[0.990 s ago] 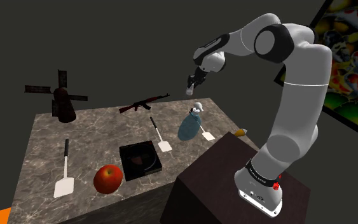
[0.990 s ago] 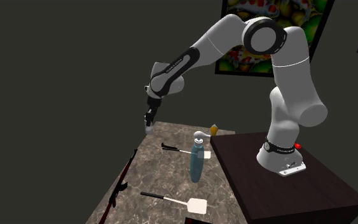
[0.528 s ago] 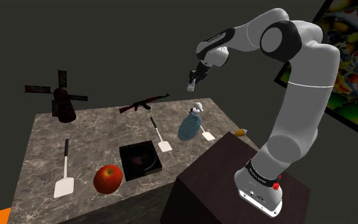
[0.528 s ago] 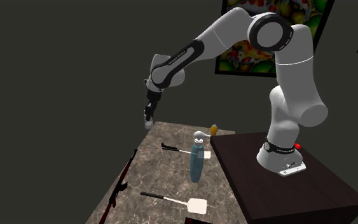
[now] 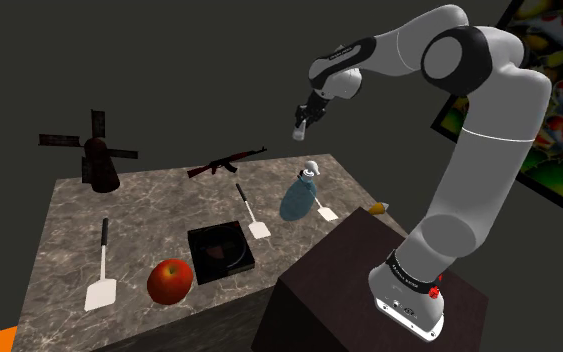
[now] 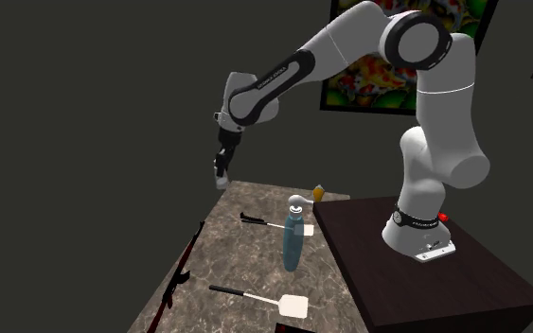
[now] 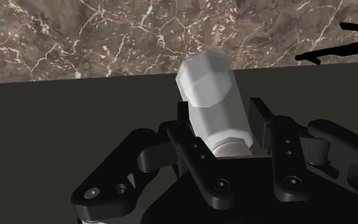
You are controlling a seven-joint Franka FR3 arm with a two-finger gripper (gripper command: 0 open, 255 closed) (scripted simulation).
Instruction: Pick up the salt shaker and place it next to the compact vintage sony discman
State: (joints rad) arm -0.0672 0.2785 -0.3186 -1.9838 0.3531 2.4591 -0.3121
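My gripper [image 5: 303, 120] is shut on the salt shaker [image 5: 298, 129], a small pale grey faceted cylinder. It hangs high in the air over the far edge of the marble table [image 5: 149, 210]. Between the two black fingers [image 7: 260, 127] the salt shaker [image 7: 212, 102] sticks out past their tips, with the table's edge below it. From the other side, the gripper [image 6: 221, 170] holds the shaker [image 6: 220, 179] well above the tabletop. The discman [image 5: 221, 252], a black square player, lies flat near the table's front edge, far below and to the shoulder view's left of the gripper.
A red apple [image 5: 170, 281] sits beside the discman. A blue dispenser bottle [image 5: 297, 195] stands upright near the stand [image 5: 369, 290]. Three white spatulas [image 5: 101, 268] [image 5: 249, 210], a toy rifle [image 5: 227, 162] and a dark windmill model [image 5: 97, 155] lie about the table.
The arm has lifted the gripper and the shaker a little higher above the table's far edge. Nothing on the table has moved.
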